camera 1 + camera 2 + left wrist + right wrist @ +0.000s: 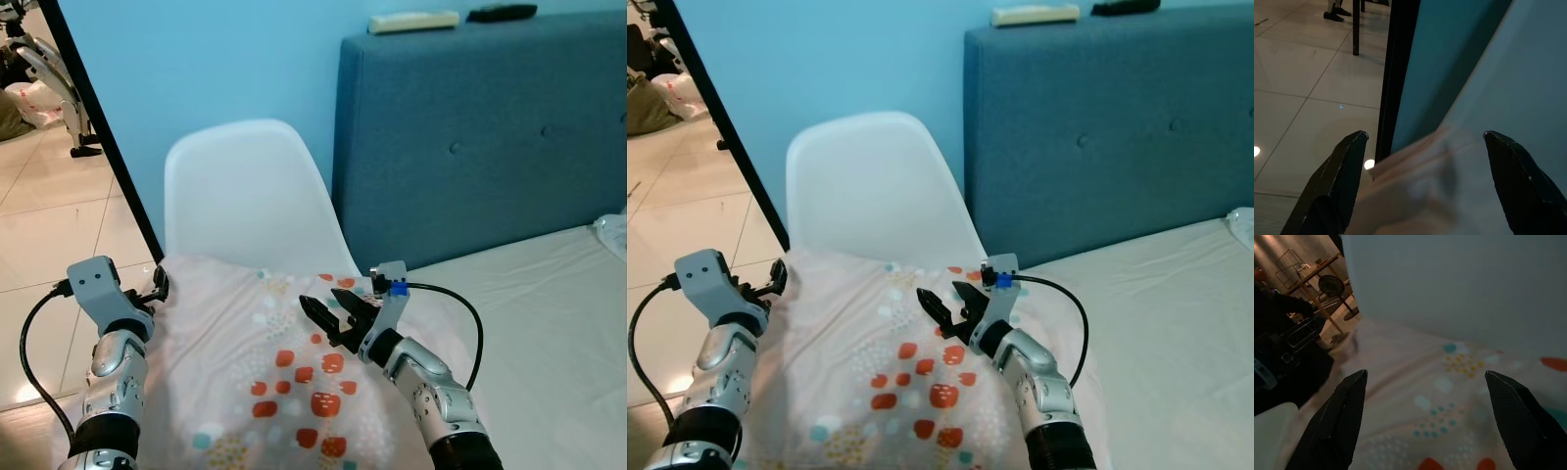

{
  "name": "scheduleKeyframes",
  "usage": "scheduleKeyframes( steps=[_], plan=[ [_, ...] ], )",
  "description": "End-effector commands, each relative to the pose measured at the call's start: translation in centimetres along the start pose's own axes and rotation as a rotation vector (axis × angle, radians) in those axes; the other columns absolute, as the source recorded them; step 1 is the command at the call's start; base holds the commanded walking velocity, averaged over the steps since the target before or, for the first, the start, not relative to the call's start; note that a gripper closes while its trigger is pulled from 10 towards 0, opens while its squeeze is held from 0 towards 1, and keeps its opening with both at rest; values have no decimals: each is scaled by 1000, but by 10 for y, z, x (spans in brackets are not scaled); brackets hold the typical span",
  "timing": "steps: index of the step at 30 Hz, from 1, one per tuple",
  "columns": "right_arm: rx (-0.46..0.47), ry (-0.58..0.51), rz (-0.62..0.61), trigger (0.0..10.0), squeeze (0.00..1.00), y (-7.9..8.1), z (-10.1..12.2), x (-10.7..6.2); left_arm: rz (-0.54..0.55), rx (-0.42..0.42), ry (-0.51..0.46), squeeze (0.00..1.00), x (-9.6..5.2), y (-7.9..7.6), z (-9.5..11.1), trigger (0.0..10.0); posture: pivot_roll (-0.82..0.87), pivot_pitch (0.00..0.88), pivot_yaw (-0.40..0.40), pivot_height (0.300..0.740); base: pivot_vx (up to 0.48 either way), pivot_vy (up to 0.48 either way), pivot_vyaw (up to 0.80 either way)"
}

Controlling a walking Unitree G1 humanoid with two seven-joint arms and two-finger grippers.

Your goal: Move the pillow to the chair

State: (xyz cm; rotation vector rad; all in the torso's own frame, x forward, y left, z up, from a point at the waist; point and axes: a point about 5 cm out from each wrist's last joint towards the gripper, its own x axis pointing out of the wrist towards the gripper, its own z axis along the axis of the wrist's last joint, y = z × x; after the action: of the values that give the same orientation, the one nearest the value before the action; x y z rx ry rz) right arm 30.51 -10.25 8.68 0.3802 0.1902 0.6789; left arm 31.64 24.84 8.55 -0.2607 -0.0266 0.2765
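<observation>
Head stereo pair looks forward and down from above, mid-range, onto the white chair (pixel 250 196), the patterned pillow (pixel 274 372) on it, and the blue headboard (pixel 490 137) with the bed (pixel 549 313) on the robot's right; both eyes share nearly the whole scene, slightly offset sideways. Left wrist cam sits close behind the left claw (pixel 1425 142), facing along the chair's edge toward the tiled floor (pixel 1303 88). Right wrist cam sits close over the pillow behind the right claw (pixel 1425 382), facing the chair back. Wrist views are dark.
</observation>
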Motion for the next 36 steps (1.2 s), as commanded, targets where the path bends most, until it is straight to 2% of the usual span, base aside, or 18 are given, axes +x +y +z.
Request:
scheduleKeyframes(
  steps=[1, 9, 14, 16, 18, 20, 21, 24, 25, 28, 36],
  plan=[
    [-12, 35, 8, 10000, 0, 1, -8, 0, 8, 24, 61, 0, -6, 3, -14, 10000, 10, 0, 27, 673, 0, 0, 0],
    [-43, 99, -30, 10000, 0, -5, -18, -4, -15, 27, 147, 0, -18, 2, -36, 10000, 8, 0, 27, 703, 0, 0, 0],
    [-78, 201, -88, 10000, 0, -15, -34, -9, -45, 38, 231, 0, -29, 2, -55, 10000, 9, 0, 25, 723, 0, 0, 0],
    [-62, 261, -131, 10000, 0, -22, -51, -15, -53, 65, 309, 0, -40, 5, -73, 10000, 10, 0, 24, 738, 0, 0, 0],
    [-55, 284, -152, 10000, 0, -24, -58, -19, -49, 66, 340, 0, -45, 7, -80, 10000, 10, 0, 23, 740, 0, 0, 0],
    [-42, 353, -216, 10000, 0, -32, -76, -30, -41, 106, 422, 0, -59, 12, -97, 10000, 8, 0, 24, 740, 0, 0, 0],
    [-42, 353, -216, 10000, 0, -32, -76, -30, -41, 106, 422, 0, -59, 12, -97, 10000, 8, 0, 24, 740, 0, 0, 0],
    [-11, 391, -271, 10000, 0, -37, -95, -46, -7, 77, 519, 0, -80, 20, -117, 10000, 4, 0, 25, 740, 0, 0, 0],
    [-11, 391, -271, 10000, 0, -37, -95, -46, -7, 77, 519, 0, -80, 20, -117, 10000, 4, 0, 25, 740, 0, 0, 0],
    [11, 405, -315, 10000, 0, -40, -106, -56, -6, 52, 579, 0, -94, 21, -129, 10000, -1, 0, 25, 740, 0, 0, 0],
    [1, 498, -391, 10000, 0, -46, -124, -71, -13, 43, 648, 0, -103, 17, -140, 10000, -6, 0, 32, 740, -214, 0, 0]
  ],
)
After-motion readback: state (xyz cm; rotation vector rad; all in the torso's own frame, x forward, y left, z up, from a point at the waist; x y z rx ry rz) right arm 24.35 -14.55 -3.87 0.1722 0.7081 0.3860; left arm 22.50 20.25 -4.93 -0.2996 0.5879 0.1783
